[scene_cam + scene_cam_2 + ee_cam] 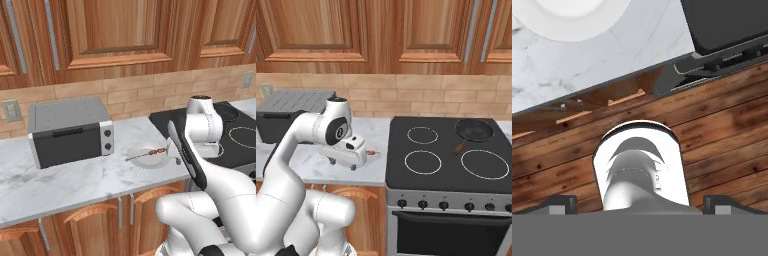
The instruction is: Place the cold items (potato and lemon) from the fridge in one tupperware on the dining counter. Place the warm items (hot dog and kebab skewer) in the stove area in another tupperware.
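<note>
A kebab skewer [150, 152] with reddish pieces lies across a white plate [142, 162] on the marble counter, between the toaster oven and the stove. Its red end [372, 152] peeks out beside my hand. My gripper [178, 159] hangs just right of the plate, above the counter's front edge, pointing down. Its fingertips [559, 202] stand wide apart with nothing between them, so the gripper [640, 204] is open. Part of the plate [567, 15] shows at the top of the hand view. The hot dog, potato, lemon and tupperware are out of view.
A grey toaster oven [70, 131] stands on the counter at the left. The black stove [448, 155] lies to the right, with a dark pan [473, 129] on its back right burner. Wooden cabinets hang above, and the counter edge [602, 92] drops to a wood floor.
</note>
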Robot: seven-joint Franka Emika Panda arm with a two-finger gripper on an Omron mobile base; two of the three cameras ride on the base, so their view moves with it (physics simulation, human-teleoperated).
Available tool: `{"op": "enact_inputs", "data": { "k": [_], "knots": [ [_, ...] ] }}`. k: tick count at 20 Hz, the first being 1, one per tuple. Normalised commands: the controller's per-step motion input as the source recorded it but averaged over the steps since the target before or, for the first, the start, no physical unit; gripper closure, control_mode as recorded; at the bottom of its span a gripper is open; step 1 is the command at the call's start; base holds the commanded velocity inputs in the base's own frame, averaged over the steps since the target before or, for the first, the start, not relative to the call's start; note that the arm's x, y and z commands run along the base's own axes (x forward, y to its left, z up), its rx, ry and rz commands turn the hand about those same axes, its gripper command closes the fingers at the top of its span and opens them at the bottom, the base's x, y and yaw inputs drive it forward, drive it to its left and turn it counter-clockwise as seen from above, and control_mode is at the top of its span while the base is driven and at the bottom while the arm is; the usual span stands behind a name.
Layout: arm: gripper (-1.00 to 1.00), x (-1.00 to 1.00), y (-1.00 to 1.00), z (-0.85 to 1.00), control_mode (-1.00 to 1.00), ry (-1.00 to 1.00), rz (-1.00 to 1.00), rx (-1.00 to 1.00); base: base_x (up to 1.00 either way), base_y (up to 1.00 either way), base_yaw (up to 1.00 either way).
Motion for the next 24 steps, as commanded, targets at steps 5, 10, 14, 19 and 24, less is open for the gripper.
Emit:
{"op": "enact_inputs", "data": {
  "k": [5,10,14,19,24],
  "knots": [
    [-1.0,0.0,0.0,0.0,1.0,0.0,0.0,0.0,0.4,0.43,-0.18],
    [-1.0,0.24,0.2,0.0,-1.0,-0.02,-0.1,0.0,0.13,0.15,-0.07],
    [-1.0,0.55,0.38,-0.03,-1.0,-0.06,-0.21,0.0,0.0,0.0,0.0],
    [-1.0,0.67,0.0,-0.39,-1.0,-0.11,-0.35,0.0,0.0,0.0,0.0],
    [-1.0,0.84,-0.2,-0.31,-1.0,0.01,-0.37,-0.01,0.0,0.0,0.0]
  ]
}}
